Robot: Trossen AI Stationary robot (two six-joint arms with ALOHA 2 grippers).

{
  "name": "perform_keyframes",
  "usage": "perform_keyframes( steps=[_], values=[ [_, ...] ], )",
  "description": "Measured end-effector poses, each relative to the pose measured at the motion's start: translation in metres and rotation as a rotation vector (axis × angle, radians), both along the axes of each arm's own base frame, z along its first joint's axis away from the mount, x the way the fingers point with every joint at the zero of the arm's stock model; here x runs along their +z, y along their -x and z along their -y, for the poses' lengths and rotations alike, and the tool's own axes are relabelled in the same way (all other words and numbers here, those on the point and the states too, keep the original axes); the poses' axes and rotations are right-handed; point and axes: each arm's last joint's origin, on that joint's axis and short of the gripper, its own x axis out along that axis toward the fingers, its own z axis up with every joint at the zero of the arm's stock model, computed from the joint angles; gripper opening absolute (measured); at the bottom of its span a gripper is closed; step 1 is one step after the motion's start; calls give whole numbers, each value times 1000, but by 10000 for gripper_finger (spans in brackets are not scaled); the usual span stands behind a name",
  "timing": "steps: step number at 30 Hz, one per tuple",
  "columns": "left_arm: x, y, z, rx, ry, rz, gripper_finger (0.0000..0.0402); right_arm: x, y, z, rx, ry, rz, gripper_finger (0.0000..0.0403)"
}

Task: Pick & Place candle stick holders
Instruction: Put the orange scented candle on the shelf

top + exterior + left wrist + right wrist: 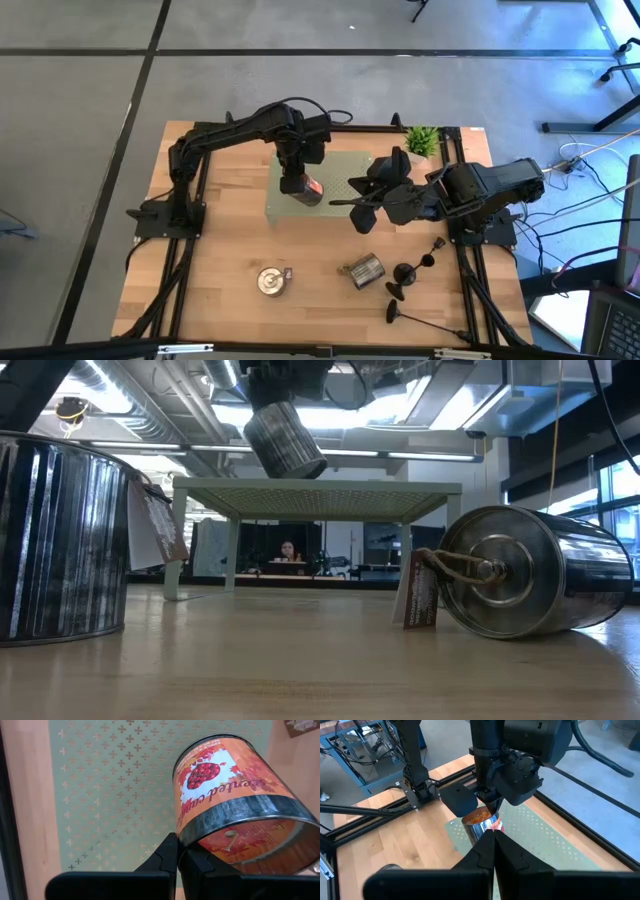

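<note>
At the table's front edge, right side, a candle stick holder (425,322) lies flat, long axis running roughly along that edge, round base toward the table's middle, stem tip toward the right corner. Just behind it a second holder (400,280) lies down too, stem angled back and right; a third (437,243) lies beyond that beside the right arm's frame rail. I can't make out the cup ends. None is gripped.

Mid-front: a silver tin (270,282) stands upright with a tag, and another tin (363,270) lies on its side.

Further back, the left gripper (300,180) hangs over the green perforated stand (345,170), fingers closed on the rim of an orange-labelled tin can (308,188), tilted, off the surface. The right gripper (350,204) sits just right of that can, above the stand's near edge, fingers (492,851) pressed together, holding nothing.

View differences:
- low view shows the two front tins (60,540) (530,572), the stand's legs and the raised can (285,438); no holders show there. A person sits in the room far behind.
- left wrist view shows the can's label and the pinch on its rim (177,845).
- only the high view shows the holders.
</note>
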Motion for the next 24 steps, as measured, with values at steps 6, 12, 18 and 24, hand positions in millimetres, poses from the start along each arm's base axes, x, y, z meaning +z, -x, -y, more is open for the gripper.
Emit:
perform_keyframes(
  steps=[6, 12, 18, 24],
  values=[
    [1, 1, -2, 30, -19, -5, 2, 0, 0, 0, 5, 7, -5, 4],
    [1, 1, -2, 37, -19, -5, 2, 0, 0, 0, 8, 13, -12, 4],
    [1, 1, -2, 38, -18, -5, 23, -1, 1, 0, 9, 13, -15, 4],
    [1, 1, -2, 38, -18, -4, 54, -1, 0, 0, 10, 12, -15, 4]
  ],
)
